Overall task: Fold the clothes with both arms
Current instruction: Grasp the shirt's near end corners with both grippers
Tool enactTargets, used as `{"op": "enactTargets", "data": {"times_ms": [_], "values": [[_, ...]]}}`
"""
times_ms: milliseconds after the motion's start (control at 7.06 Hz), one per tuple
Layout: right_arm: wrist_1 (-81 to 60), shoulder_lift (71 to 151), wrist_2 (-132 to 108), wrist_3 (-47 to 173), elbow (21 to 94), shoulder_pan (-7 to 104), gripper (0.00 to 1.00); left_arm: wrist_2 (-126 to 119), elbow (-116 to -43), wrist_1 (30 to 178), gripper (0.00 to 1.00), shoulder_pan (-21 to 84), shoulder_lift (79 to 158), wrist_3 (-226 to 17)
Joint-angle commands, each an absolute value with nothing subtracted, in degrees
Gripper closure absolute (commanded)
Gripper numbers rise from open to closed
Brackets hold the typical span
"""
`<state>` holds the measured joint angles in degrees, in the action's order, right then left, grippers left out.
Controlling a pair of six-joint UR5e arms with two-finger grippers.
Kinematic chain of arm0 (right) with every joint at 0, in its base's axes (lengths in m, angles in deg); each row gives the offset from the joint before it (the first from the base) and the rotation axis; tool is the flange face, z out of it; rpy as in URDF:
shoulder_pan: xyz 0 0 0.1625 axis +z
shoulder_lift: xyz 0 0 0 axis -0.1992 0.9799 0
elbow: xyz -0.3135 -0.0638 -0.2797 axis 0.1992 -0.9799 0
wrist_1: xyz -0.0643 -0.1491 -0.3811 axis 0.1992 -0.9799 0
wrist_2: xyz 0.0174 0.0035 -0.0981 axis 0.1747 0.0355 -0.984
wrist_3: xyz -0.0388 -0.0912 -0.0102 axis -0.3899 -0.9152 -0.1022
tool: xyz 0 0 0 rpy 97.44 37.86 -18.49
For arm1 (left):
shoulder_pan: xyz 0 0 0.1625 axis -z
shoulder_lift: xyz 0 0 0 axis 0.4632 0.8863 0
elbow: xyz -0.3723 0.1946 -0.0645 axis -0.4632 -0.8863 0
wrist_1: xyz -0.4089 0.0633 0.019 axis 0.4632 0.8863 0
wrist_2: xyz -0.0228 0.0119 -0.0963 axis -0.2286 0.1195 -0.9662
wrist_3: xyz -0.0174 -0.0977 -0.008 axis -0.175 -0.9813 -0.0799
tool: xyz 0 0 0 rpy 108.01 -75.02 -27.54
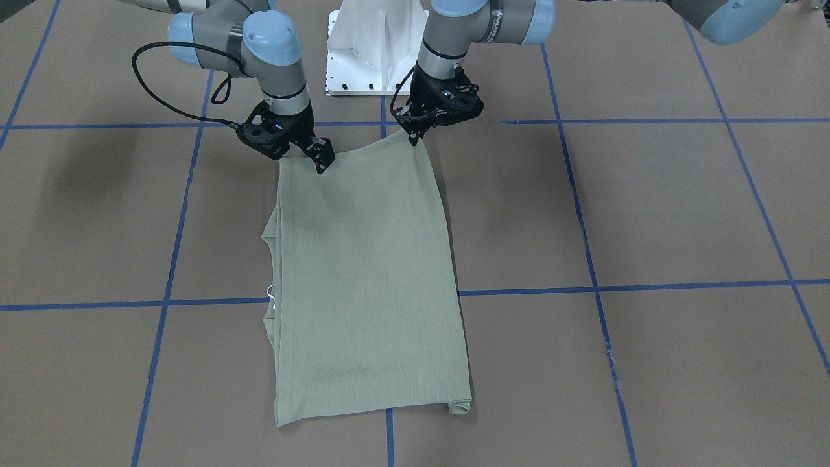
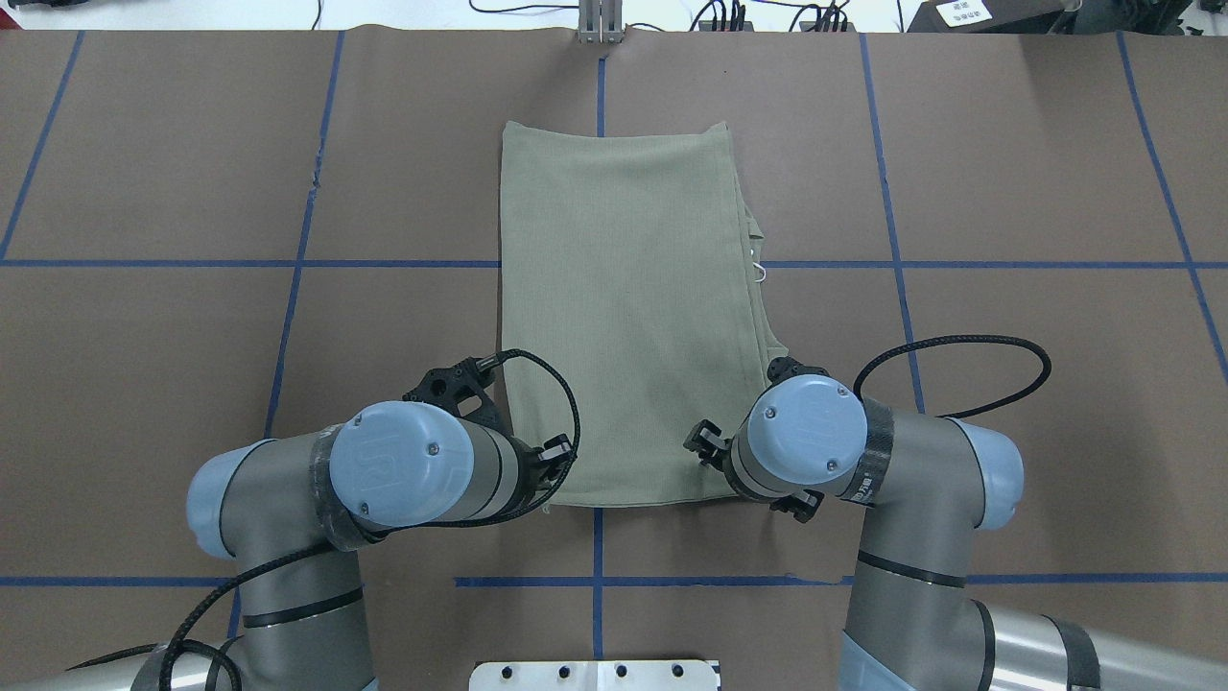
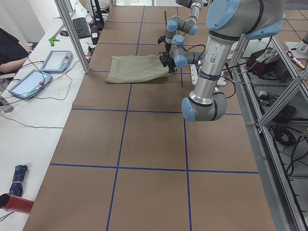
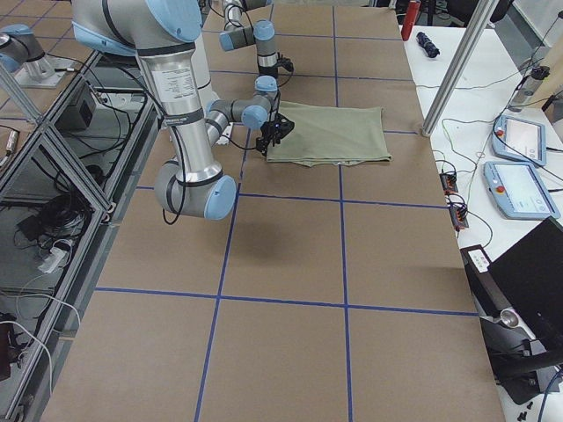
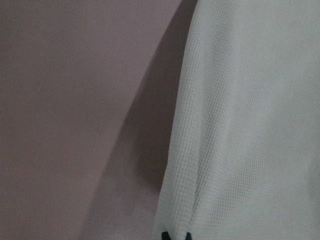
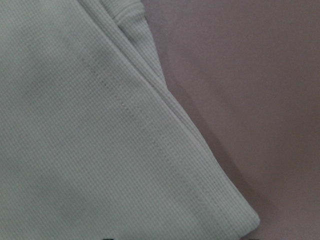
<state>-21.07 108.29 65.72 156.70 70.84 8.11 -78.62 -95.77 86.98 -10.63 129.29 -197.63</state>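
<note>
The sage-green shirt [image 1: 369,279] lies folded into a long rectangle on the brown table, and also shows in the overhead view [image 2: 624,307]. A bit of white tag string [image 1: 271,293] pokes out of one long side. My left gripper [image 1: 414,137] is shut on the shirt's near corner by the base and holds it slightly raised. The left wrist view shows its tips [image 5: 175,236] pinching the fabric [image 5: 250,125]. My right gripper [image 1: 321,165] is over the other near corner. In the right wrist view the fabric [image 6: 75,150] lies between wide-apart tips, so it looks open.
The white base pedestal [image 1: 369,52] stands just behind the shirt's near edge. Blue tape lines [image 1: 648,285] cross the brown table cover. A side desk with tablets [image 3: 55,60] and cables runs beyond the table's far edge.
</note>
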Motion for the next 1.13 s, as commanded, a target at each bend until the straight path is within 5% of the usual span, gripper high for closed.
{"op": "enactTargets", "data": {"times_ms": [0, 283, 425, 992], "values": [[-21.05, 108.22, 65.81, 156.40, 70.84, 8.11, 0.50, -78.62, -95.80, 86.98, 1.00, -10.63, 129.23, -197.63], [-21.05, 108.22, 65.99, 156.40, 70.93, 8.11, 0.48, -78.62, -95.80, 86.98, 1.00, -10.63, 129.23, -197.63], [-21.05, 108.22, 65.90, 156.31, 71.01, 8.11, 0.05, -78.62, -95.80, 86.98, 1.00, -10.63, 129.23, -197.71], [-21.22, 108.40, 66.25, 156.22, 70.84, 7.23, 0.00, -78.62, -95.89, 86.98, 1.00, -10.63, 129.23, -197.71]]}}
